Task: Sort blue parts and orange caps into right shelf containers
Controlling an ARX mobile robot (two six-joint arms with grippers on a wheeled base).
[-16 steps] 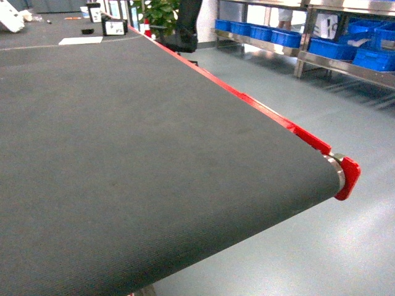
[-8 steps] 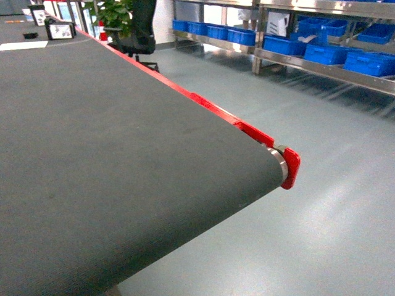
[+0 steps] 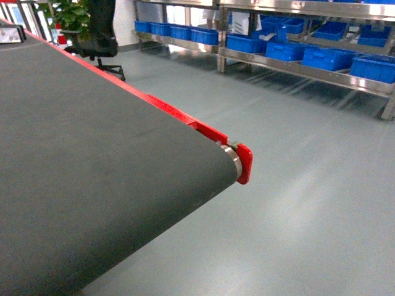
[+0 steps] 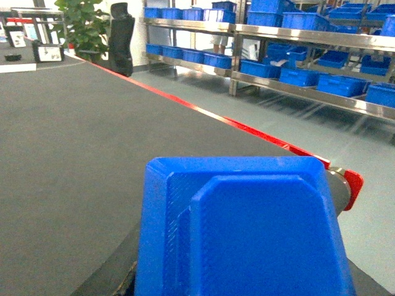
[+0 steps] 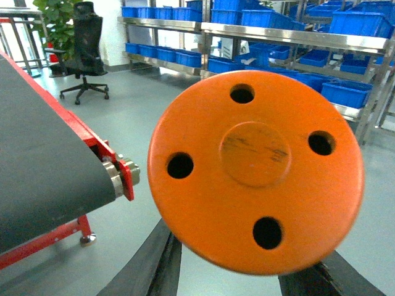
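A blue part [image 4: 247, 228] with a raised panel fills the lower half of the left wrist view. My left gripper [image 4: 241, 290] is shut on it, and only one dark finger [image 4: 114, 271] shows at its left. In the right wrist view an orange cap [image 5: 256, 169], a round disc with several holes, sits between the two dark fingers [image 5: 151, 265] of my right gripper [image 5: 244, 271], which is shut on it. Blue shelf containers [image 3: 284, 49] stand in rows on a steel shelf [image 3: 308, 71] at the upper right of the head view. Neither gripper shows in the head view.
A dark conveyor belt [image 3: 92, 166] with a red side rail and end bracket [image 3: 245, 163] fills the left of the head view. Grey floor [image 3: 308, 185] lies between it and the shelf. A black office chair [image 3: 99, 37] and a plant [image 3: 71, 15] stand at the back.
The head view has swung right: the belt's red end bracket has slid left in the picture and more of the shelf and floor shows.
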